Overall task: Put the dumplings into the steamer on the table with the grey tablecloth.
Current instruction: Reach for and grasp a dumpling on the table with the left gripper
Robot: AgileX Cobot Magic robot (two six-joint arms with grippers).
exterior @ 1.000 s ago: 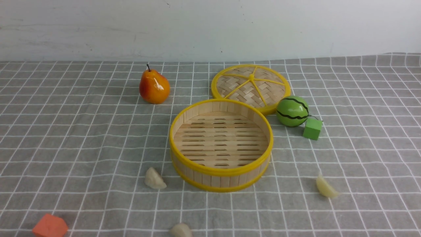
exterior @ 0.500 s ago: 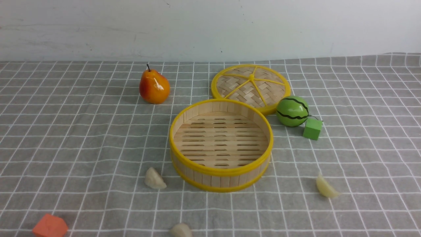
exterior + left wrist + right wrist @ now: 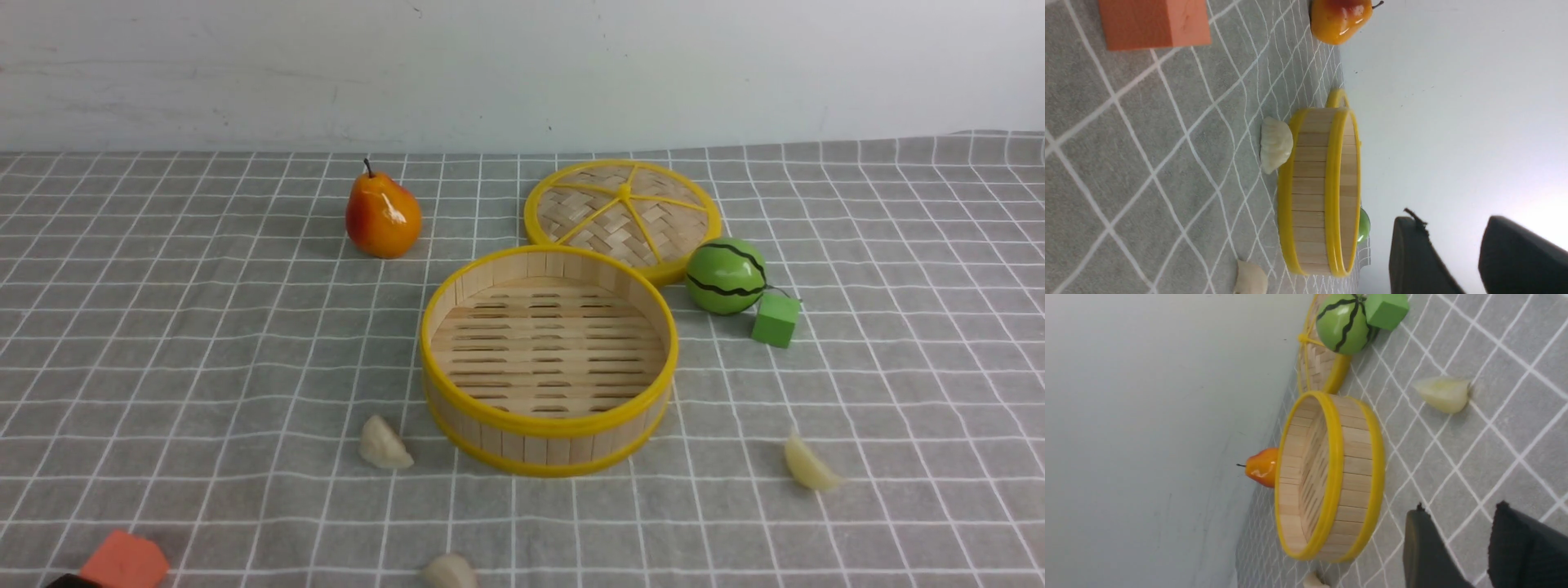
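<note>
The steamer (image 3: 539, 445) stands empty mid-table on the grey tablecloth (image 3: 204, 367). Three dumplings lie on the cloth around it: one (image 3: 384, 445) at its front left, one (image 3: 808, 465) to the front right, one (image 3: 449, 572) at the frame's bottom edge. In the left wrist view my left gripper (image 3: 1449, 220) is open and empty, held off the steamer (image 3: 1310, 188) and the dumpling (image 3: 1276, 143) beside its wall. My right gripper (image 3: 1459, 509) is open and empty above the cloth, short of the steamer (image 3: 1355, 473) and well apart from the pale-yellow dumpling (image 3: 1443, 394).
Behind the steamer lie its woven lid (image 3: 622, 216), a pear (image 3: 382, 214) at back left, and a green watermelon ball (image 3: 726, 276) touching a green cube (image 3: 775, 319). An orange block (image 3: 124, 562) sits at the front left corner. A white wall closes the back.
A dark sliver of my left arm has come into the bottom left corner of the front view beside the orange block. Nothing on the table has moved.
</note>
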